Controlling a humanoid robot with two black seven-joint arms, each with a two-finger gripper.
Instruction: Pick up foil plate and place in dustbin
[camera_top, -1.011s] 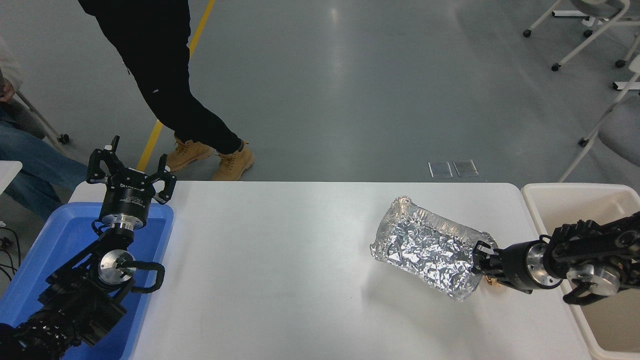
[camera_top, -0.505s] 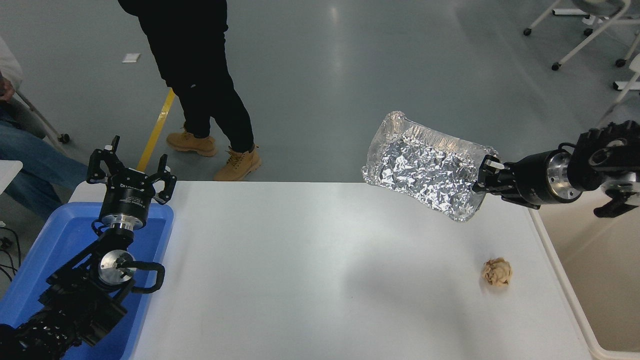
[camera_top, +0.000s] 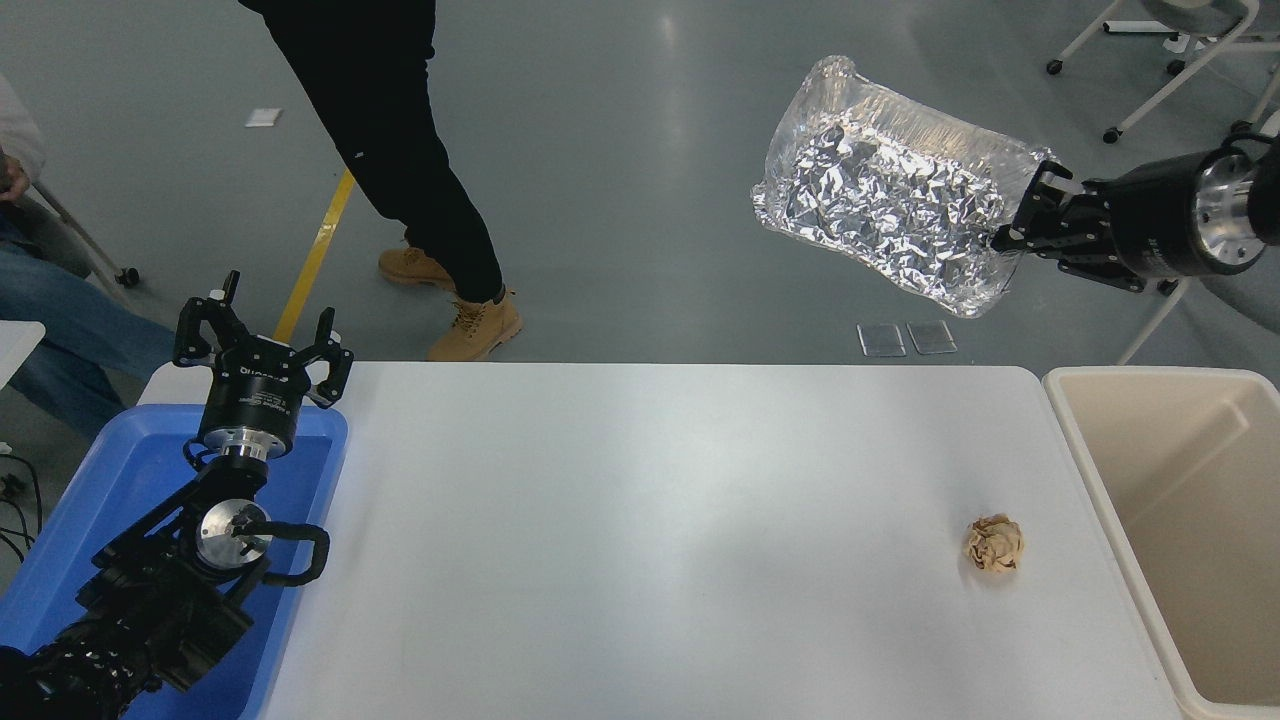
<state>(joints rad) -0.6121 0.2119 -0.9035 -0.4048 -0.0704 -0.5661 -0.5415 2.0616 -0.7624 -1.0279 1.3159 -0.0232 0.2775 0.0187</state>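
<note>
**Foil plate held high at upper right**

The right black gripper (camera_top: 1028, 222), entering from the right edge, has its jaws closed on the right end of the shiny crinkled silver foil plate (camera_top: 890, 190), held in the air. The cream rectangular plastic dustbin (camera_top: 1100, 460) sits at lower right. The left black gripper (camera_top: 262, 335) rests at lower left, fingers spread and holding nothing, over a blue plastic tub (camera_top: 120, 470).

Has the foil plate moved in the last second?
Yes. The foil plate, gripped by the right hand, rose from the table to high above its far edge.
</note>
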